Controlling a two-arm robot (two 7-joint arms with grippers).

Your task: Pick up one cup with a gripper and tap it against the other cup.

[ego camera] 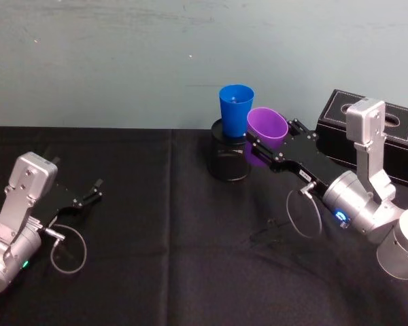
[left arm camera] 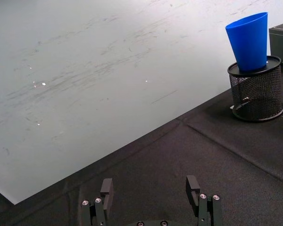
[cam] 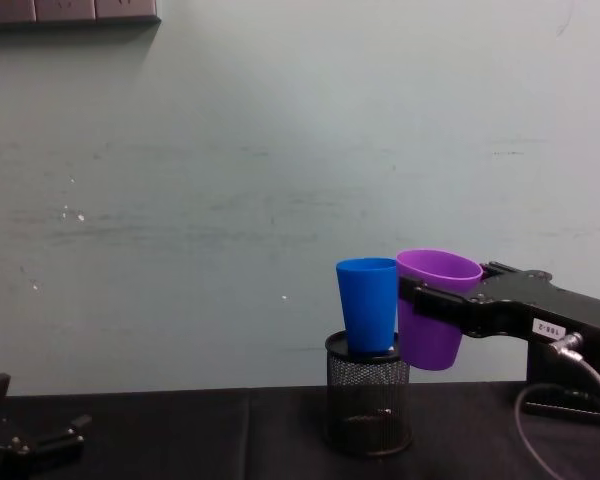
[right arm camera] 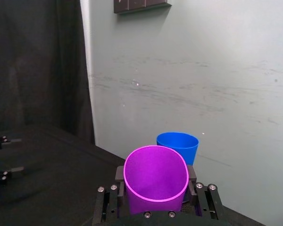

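Mesh pen holder [ego camera: 229, 161] topped by blue tumbler [ego camera: 235, 103]; purple tumbler [ego camera: 266, 126] alongside, grasped by right claw [ego camera: 272, 140]; left claw [ego camera: 94, 191] released above bench [ego camera: 156, 238].

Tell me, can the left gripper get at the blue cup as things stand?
Probably yes. The left gripper is open, and nothing stands between it and the blue cup; the purple cup in the right gripper is on its other side.

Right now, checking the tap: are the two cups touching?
Cannot tell: chest view shows purple cup and blue cup edge to edge, no gap, but depth is unclear.
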